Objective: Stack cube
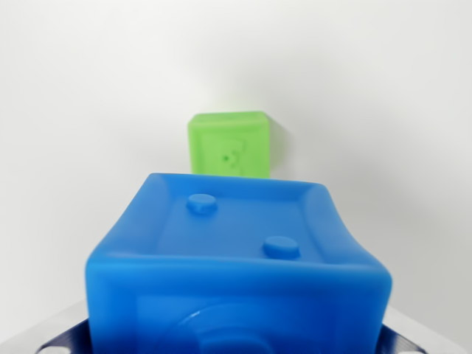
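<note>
The blue cube (236,265) fills the lower centre of the frame, close to the camera. Metal claw (236,346) parts show at both lower corners; the cube appears clamped between them. The green cube (228,144) rests on the white surface (74,110) at upper centre. Step in hand: transport. Next move calls for centring the blue cube above the green cube before lowering.

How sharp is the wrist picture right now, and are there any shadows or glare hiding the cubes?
In the wrist view the blue cube fills the lower frame, its near edges soft and bulged by closeness; the green cube behind it is mildly blurred, its face marking unreadable. Lighting is even and diffuse: only a faint shadow right of the green cube, no glare. The tool shows only as metal slivers at the bottom corners.
</note>
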